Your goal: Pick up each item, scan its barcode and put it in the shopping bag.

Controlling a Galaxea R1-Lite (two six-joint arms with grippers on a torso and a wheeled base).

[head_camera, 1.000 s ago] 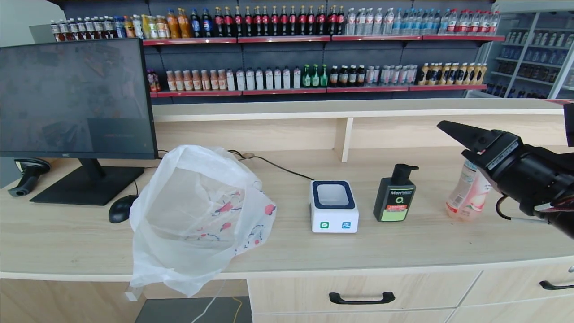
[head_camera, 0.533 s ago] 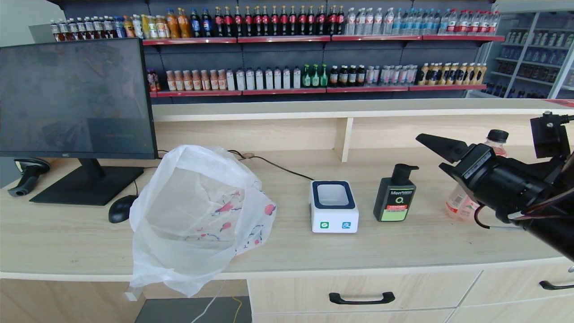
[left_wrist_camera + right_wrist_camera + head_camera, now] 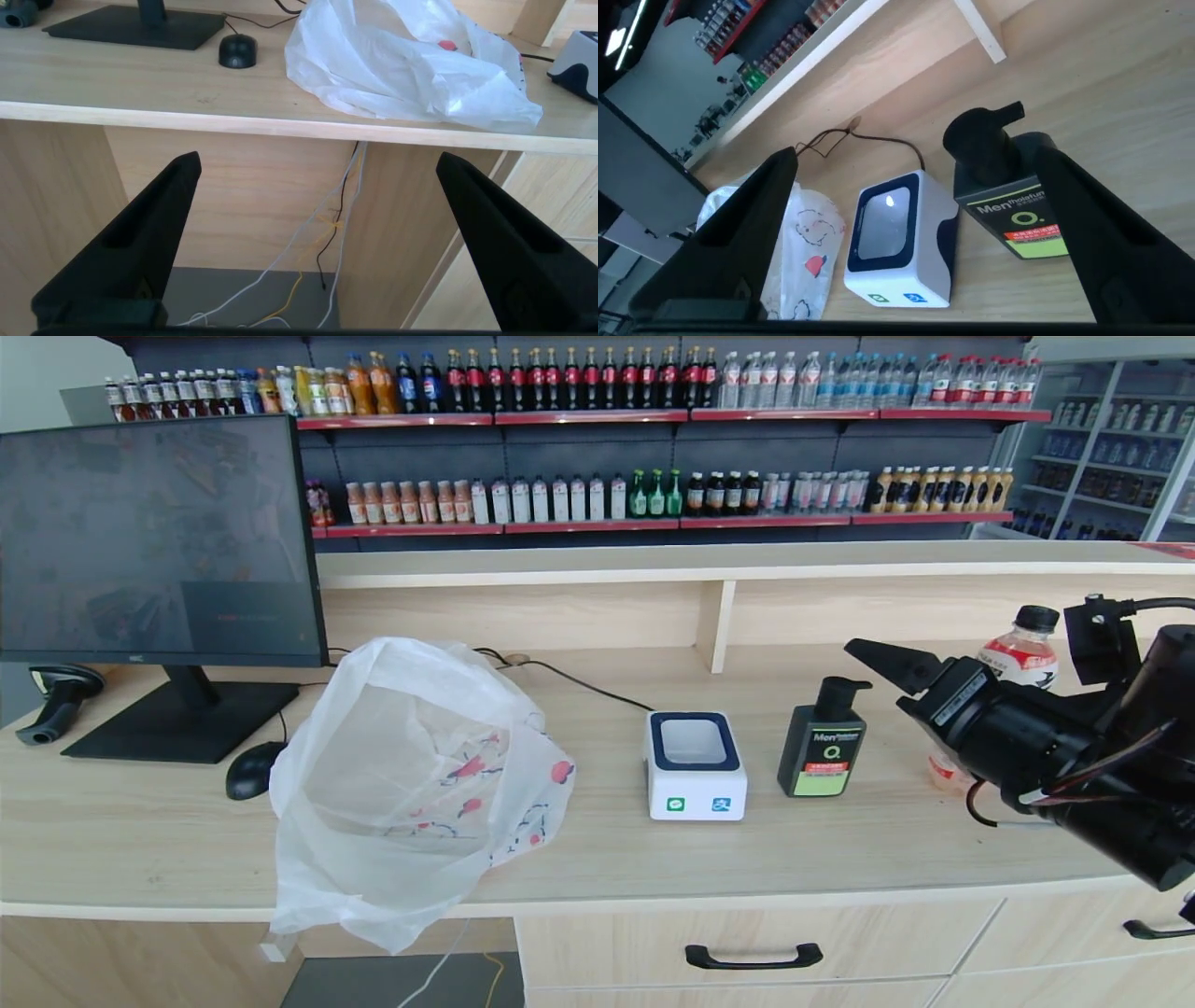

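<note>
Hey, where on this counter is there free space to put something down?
Bare counter runs along the front edge before the scanner and pump bottle. Another bare patch lies left of the bag, in front of the monitor stand and mouse. The right end is crowded with the drink bottle and right gripper.

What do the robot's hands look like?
Both are black. The left gripper and right gripper each have two flat, pointed fingers shaped like wedges. The right arm is chunky and black, with a small white label near the fingers and thin cables looping beside the wrist.
</note>
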